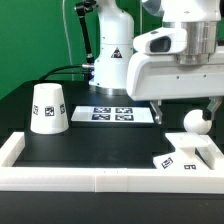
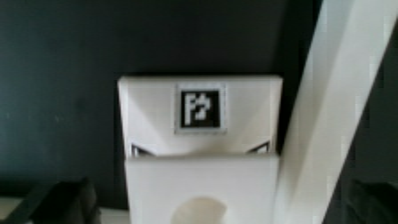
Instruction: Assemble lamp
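— How far along are we with the lamp?

— Hardly begun, by our reckoning. All three parts lie loose on the bench (image 1: 100, 150) and nothing is joined. The shade (image 1: 49, 108) stands alone near the edge at the exterior view's left. The bulb (image 1: 195, 122) sits by the edge at the exterior view's right. The base (image 1: 180, 158) lies flat in the front corner on that same side, just in front of the bulb and just beside the white rail (image 1: 100, 180) that borders the bench. The marker board (image 1: 122, 114) lies toward the back edge, between shade and bulb.

— So what is left for us?

— All of it, we judge: the bulb into the base, then the shade over both.

— And where is the base relative to the gripper (image 2: 199, 210)?

— Right under it. The arm hangs over that front corner, and in the wrist view we look down on the base, tag upward, with the rail running alongside. One dark finger (image 2: 63, 200) shows off to one side of the base. The other shows off to the opposite side, so the jaws stand apart. We see nothing held between them.
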